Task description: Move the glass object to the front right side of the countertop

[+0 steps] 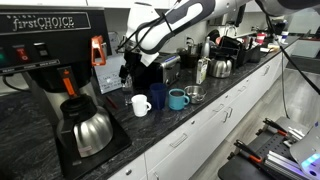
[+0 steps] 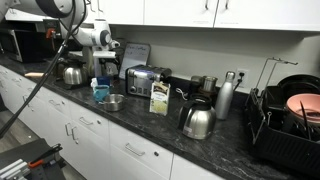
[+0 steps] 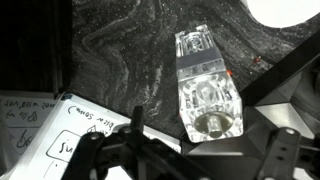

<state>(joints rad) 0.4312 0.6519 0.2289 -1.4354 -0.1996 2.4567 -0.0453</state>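
Closely beside glass object (image 3: 208, 85): handwritten card (image 3: 40, 135); white mug (image 1: 141, 104), blue mug (image 1: 177, 99) nr.

The wrist view's lower edge cuts off the claw (image 3: 200, 142), grip unclear.

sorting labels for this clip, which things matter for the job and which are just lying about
Job: glass object, countertop.
Lying about: white mug, blue mug, toaster, carton, dish rack, handwritten paper.

On the dark speckled countertop (image 2: 140, 128) sits a toaster (image 2: 148, 80); a carton (image 2: 159, 98) stands just before the toaster, with a blue mug (image 2: 100, 92) and perhaps a metal bowl (image 2: 114, 101) nearby.
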